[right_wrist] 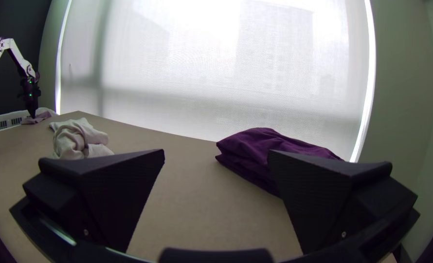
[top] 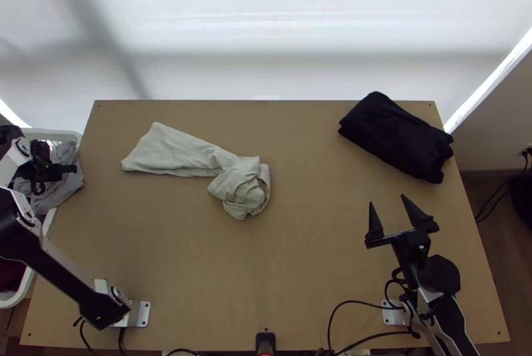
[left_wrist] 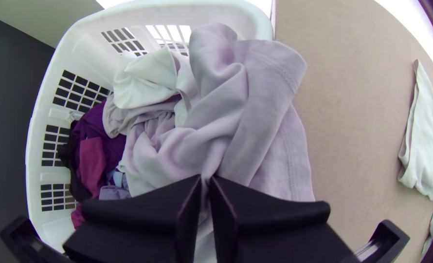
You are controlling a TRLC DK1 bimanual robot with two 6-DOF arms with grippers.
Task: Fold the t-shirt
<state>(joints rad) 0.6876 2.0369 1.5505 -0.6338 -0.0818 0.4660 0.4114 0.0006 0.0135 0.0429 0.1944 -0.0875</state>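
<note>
My left tool (top: 44,171): pinching grey cloth (left_wrist: 236,112) at the basket (left_wrist: 129,19)
My right tool (top: 387,199): spread, well right of it
Pale cloth (top: 173,150): bunched at one end, right of it

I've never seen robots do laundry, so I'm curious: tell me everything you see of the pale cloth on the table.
The pale cloth lies on the wooden table, left of the middle, nearer the far edge. It looks soft and thin. Its left part lies fairly flat and narrows toward the right, where the rest is bunched into a wrinkled heap. It's not neatly folded, and only the table seems to touch it.
</note>
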